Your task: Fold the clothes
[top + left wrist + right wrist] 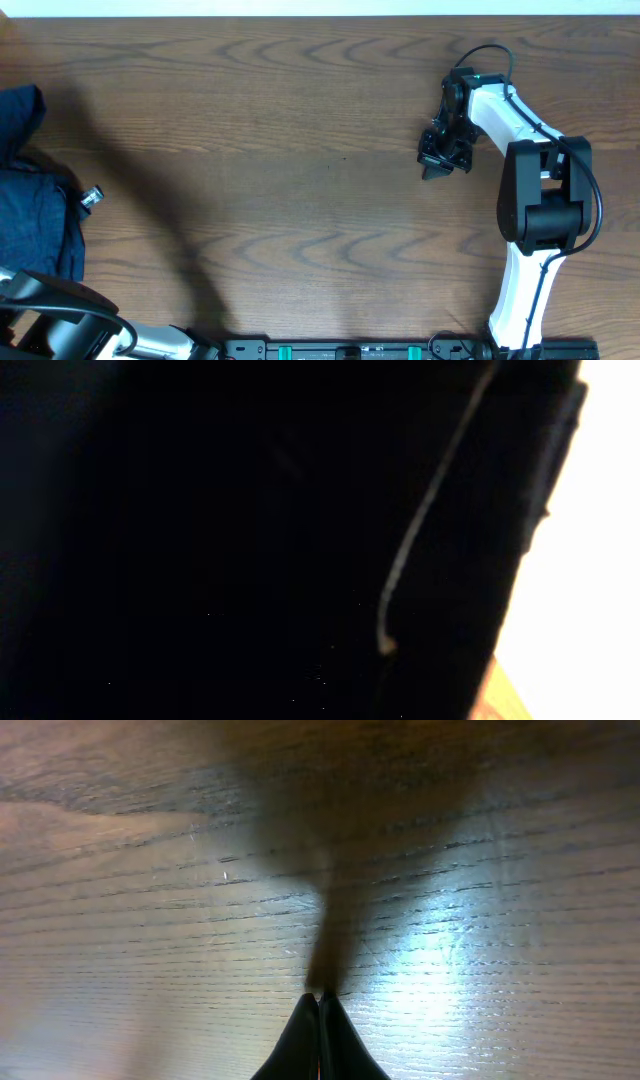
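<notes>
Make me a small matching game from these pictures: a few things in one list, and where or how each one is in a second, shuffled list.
Things:
1. dark blue clothes
2. right gripper
3. table
4. left arm

Descriptions:
A. fingers pressed together over bare wood
B. in the bottom-left corner of the overhead view
C. bunched at the table's left edge
D. brown, with wavy grain

Pairs: 1-C, 2-A, 3-D, 4-B

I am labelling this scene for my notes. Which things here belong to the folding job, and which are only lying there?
For the job:
- clothes, at the table's left edge
- right claw, shut, holding nothing

Only there:
- table
</notes>
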You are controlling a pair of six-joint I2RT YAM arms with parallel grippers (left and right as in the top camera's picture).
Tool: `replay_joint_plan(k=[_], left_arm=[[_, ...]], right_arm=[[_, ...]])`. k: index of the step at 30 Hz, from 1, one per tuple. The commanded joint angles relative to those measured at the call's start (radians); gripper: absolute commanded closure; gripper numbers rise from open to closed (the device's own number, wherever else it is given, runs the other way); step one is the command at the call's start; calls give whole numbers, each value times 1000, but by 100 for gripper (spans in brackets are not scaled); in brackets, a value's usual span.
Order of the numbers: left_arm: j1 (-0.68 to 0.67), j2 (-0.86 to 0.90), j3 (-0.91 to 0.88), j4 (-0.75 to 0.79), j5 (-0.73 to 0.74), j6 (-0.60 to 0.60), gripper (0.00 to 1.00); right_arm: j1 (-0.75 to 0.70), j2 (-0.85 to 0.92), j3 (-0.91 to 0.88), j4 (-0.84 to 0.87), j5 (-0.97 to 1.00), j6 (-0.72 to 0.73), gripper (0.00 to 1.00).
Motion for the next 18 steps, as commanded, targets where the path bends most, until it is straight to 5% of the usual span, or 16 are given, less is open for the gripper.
replay_joint_plan(k=[1,18], left_arm=[[6,20,26,15,-50,4,94],[100,121,26,-95,-120,5,94]], right_arm=[[23,67,-33,21,20,24,99],[37,67,-33,29,17,47,99]])
